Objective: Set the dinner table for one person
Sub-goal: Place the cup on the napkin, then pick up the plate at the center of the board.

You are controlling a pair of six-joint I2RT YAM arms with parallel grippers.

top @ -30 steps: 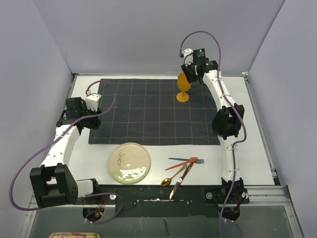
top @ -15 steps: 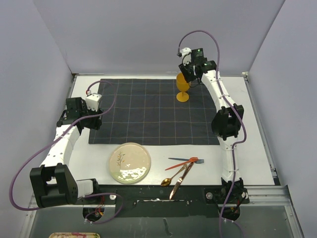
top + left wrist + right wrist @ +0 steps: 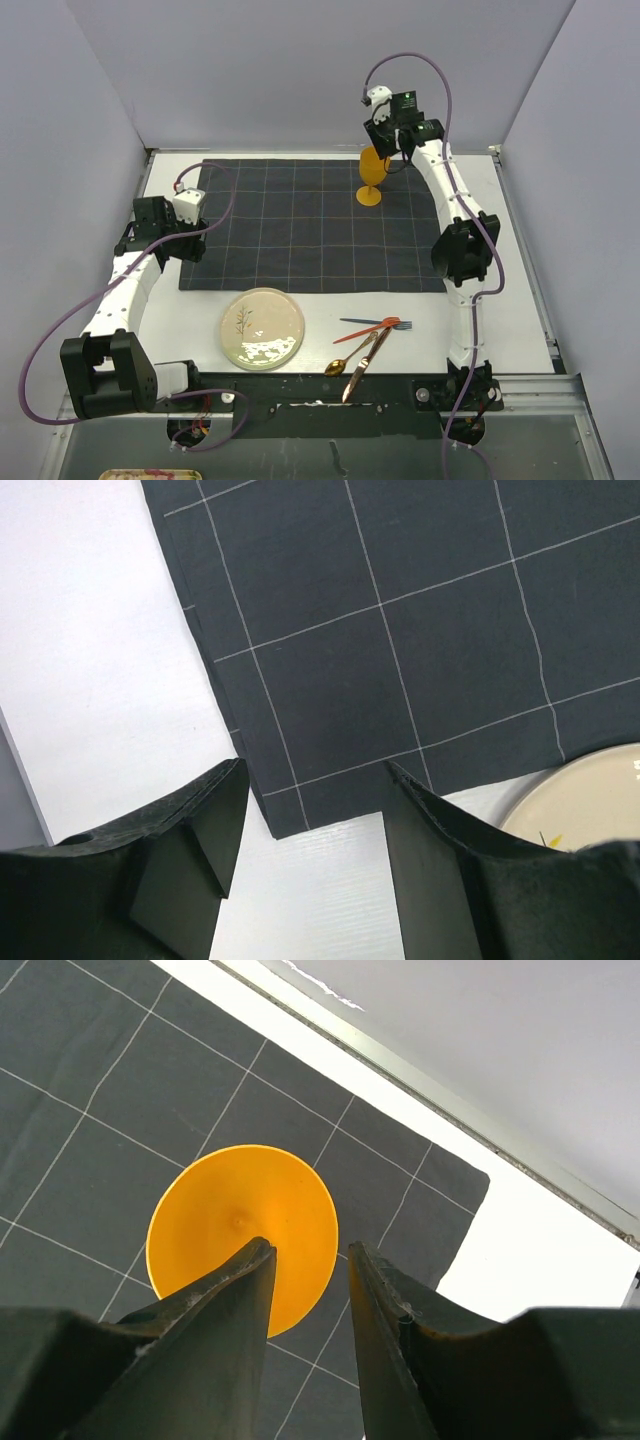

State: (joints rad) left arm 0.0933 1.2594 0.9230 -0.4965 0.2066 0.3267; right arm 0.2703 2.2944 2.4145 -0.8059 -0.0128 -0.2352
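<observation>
Tabletop (image 3: 520, 300), white and wide, carries a dark grid cloth (image 3: 300, 230) across its middle. An orange goblet (image 3: 371, 175) stands upright near the cloth's far right corner. The right hand (image 3: 308, 1250) hangs just above it, fingers apart, gripping nothing. The left hand (image 3: 315, 780) hovers over the cloth's near left corner, fingers apart too. A plate (image 3: 262, 328) and cutlery (image 3: 365, 345) lie near the front edge

Orange goblet (image 3: 371, 175), dark grey cloth (image 3: 290, 230) with thin light grid, cream plate (image 3: 275, 315), white dinner table (image 3: 510, 300).
</observation>
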